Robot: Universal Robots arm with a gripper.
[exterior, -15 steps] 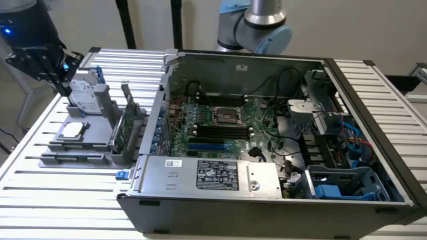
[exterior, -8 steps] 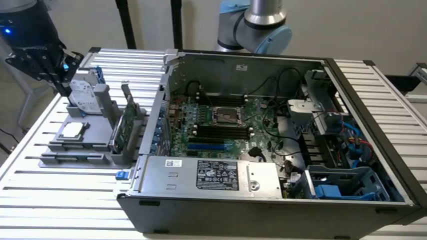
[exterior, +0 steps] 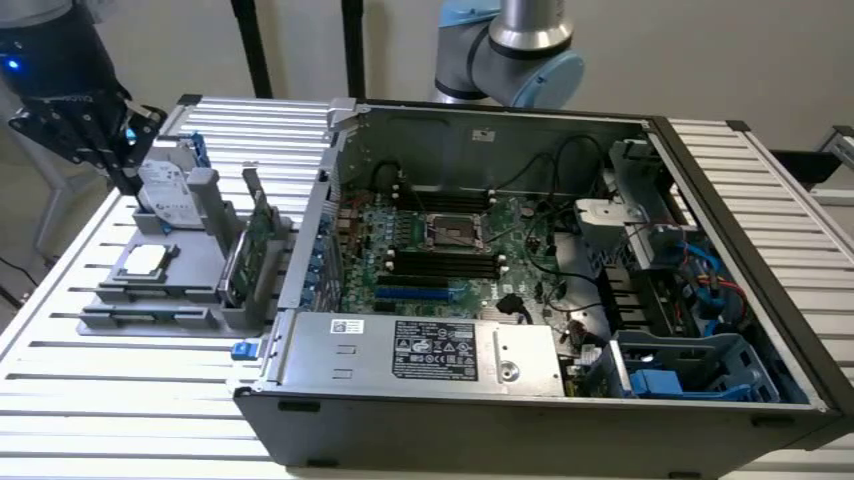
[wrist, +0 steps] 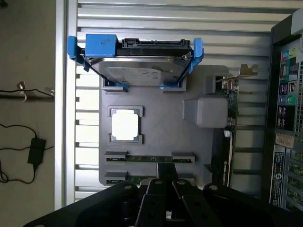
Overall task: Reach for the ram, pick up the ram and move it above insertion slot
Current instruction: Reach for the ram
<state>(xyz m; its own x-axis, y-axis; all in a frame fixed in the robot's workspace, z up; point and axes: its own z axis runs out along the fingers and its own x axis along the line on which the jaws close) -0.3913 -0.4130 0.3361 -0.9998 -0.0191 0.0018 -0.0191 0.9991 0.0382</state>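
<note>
The gripper (exterior: 114, 150) hangs over the ram's end of the grey holder (exterior: 147, 320), at the exterior view's left, in front of the silver hard drive (exterior: 167, 190) with blue rails. Its fingers are pressed together, and nothing shows between them.

In the wrist view the closed gripper (wrist: 165, 172) points down at the grey holder (wrist: 189, 156). The ram (wrist: 142, 159) – a thin green stick – lies flat in its groove of the holder, just beside the square processor (wrist: 125, 125) and apart from the fingers. The hard drive (wrist: 142, 71) stands at the opposite end of the holder, and the expansion card (wrist: 231, 142) stands on edge along the holder's side nearest the computer case (wrist: 286, 118).

In the exterior view the case (exterior: 534, 420) lies open on the slatted table (exterior: 107, 400) – the insertion slots (exterior: 441, 262) are dark bars on the board inside, well apart from the gripper.
</note>
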